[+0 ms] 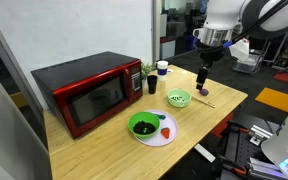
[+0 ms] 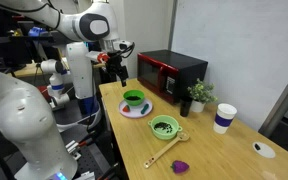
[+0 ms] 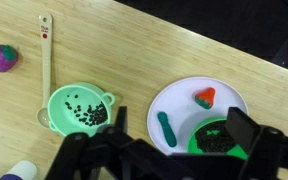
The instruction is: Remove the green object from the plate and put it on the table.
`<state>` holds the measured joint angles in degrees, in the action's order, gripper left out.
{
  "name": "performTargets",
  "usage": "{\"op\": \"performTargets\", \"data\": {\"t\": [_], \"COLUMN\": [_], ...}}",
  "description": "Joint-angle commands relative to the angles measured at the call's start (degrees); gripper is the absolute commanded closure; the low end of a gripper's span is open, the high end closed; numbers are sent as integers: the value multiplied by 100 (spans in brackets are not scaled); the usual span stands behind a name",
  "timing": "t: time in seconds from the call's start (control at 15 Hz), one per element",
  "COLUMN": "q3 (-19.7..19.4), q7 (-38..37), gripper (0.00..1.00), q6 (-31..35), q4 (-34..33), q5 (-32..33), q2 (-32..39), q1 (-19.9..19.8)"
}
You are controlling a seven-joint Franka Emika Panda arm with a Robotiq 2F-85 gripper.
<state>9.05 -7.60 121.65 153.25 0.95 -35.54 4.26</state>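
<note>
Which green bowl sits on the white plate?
The brighter green bowl sits on the round white plate, beside a small red piece. The paler green bowl rests on the wooden table.

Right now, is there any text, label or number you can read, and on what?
No text is legible in any view.
Wooden spoon: red marks on the handle, too small to read.
Microwave: any brand or panel lettering is too blurred.
Cup: blue band, no lettering discernible.
</note>
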Motion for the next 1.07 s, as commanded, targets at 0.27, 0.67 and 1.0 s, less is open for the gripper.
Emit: {"op": "performTargets", "data": {"t": [0.27, 0.67, 1.0], "q3": [-35, -322, -1227], "q7": [-20, 257, 1354], "gripper": [0, 0, 0], "q6": [-14, 399, 1399], "q4": [-10, -23, -162], "q5": [25, -63, -720], "q2": [4, 415, 1378], "q1": [38, -21, 94]}}
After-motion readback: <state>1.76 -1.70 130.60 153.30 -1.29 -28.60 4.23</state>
